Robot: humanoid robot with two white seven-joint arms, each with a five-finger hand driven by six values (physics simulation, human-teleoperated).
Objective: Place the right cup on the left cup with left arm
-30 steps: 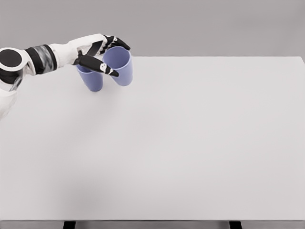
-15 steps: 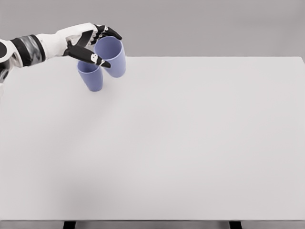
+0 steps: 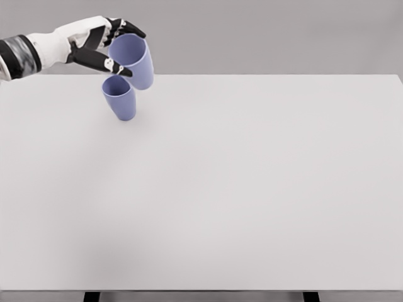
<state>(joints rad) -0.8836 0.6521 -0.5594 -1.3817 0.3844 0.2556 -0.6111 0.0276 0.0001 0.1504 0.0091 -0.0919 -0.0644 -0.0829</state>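
Two blue-violet cups show in the head view. One cup stands upright on the white table at the far left. The other cup hangs in the air just above and slightly right of it, tilted, its open mouth facing up and left. My left hand is shut on this raised cup, black fingers curled over its rim and thumb along its near side. The left arm comes in from the upper left edge. The right arm is out of view.
The table's far edge runs just behind the standing cup, with a grey wall behind it. The table's front edge lies at the bottom of the picture.
My left hand has lifted the held cup up and a little to the left, off the table, so it now hangs above the standing cup. The standing cup has not moved.
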